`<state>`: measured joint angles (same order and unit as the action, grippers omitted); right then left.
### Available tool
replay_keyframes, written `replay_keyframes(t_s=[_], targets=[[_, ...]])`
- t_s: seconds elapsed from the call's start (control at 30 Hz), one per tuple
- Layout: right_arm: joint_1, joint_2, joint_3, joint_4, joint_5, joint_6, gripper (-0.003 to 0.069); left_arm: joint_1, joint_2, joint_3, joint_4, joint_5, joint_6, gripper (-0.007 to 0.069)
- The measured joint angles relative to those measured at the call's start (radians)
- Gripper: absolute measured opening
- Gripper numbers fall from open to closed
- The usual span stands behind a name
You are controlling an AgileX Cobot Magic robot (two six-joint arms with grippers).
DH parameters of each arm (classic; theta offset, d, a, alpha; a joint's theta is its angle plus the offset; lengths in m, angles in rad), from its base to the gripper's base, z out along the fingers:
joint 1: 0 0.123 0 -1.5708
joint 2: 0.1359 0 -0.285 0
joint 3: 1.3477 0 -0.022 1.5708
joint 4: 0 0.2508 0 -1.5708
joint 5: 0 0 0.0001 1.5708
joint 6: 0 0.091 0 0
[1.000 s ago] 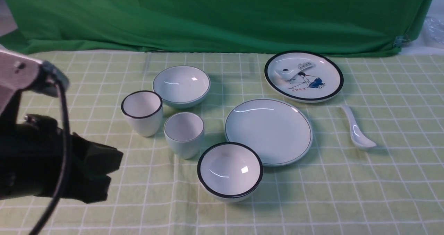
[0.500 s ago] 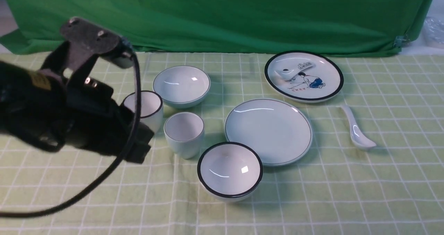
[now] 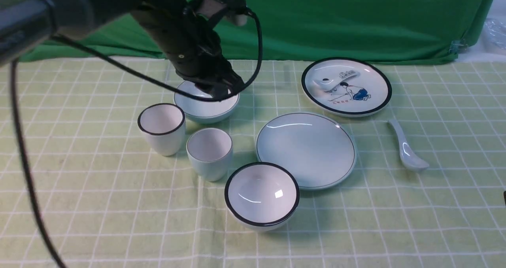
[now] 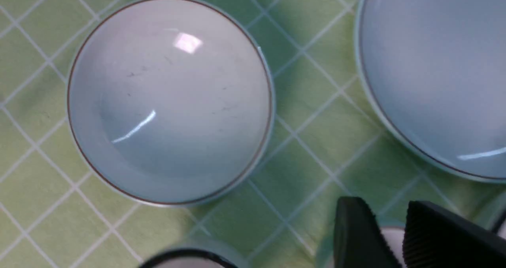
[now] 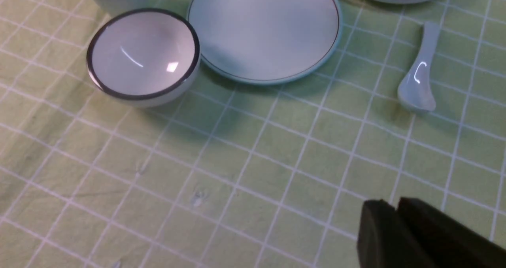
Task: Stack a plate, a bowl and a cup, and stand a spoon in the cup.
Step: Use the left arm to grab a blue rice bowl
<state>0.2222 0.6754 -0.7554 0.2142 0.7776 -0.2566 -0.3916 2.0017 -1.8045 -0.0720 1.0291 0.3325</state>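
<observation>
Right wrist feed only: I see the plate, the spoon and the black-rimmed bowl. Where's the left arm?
Observer: The left end effector hangs over the thin-rimmed bowl, back left on the table.
Operator: Holding anything?
Observer: No. The left wrist view shows its fingers slightly parted with nothing between them.
Operator: I only see the edge of the cup. What state is it in?
Observer: The cup stands upright and empty, between the black-rimmed cup and the plate.
</observation>
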Motion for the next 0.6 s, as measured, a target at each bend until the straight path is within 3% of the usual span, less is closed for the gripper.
replay_keyframes(t_s=[0.1, 0.23, 0.43, 0.6], targets=[[0.001, 0.001, 0.000, 0.000, 0.000, -0.001, 0.0091, 0.000, 0.136, -0.140, 0.072, 0.023, -0.053, 0.0339], [0.001, 0.001, 0.000, -0.001, 0.000, -0.002, 0.0091, 0.000, 0.266, -0.286, 0.065, 0.046, -0.073, 0.0420], [0.001, 0.001, 0.000, -0.001, 0.000, -0.002, 0.0091, -0.002, 0.340, -0.347, 0.032, 0.048, -0.073, 0.0420], [0.001, 0.001, 0.000, -0.002, 0.001, -0.002, 0.0091, -0.003, 0.403, -0.351, 0.102, 0.024, -0.073, 0.0364]])
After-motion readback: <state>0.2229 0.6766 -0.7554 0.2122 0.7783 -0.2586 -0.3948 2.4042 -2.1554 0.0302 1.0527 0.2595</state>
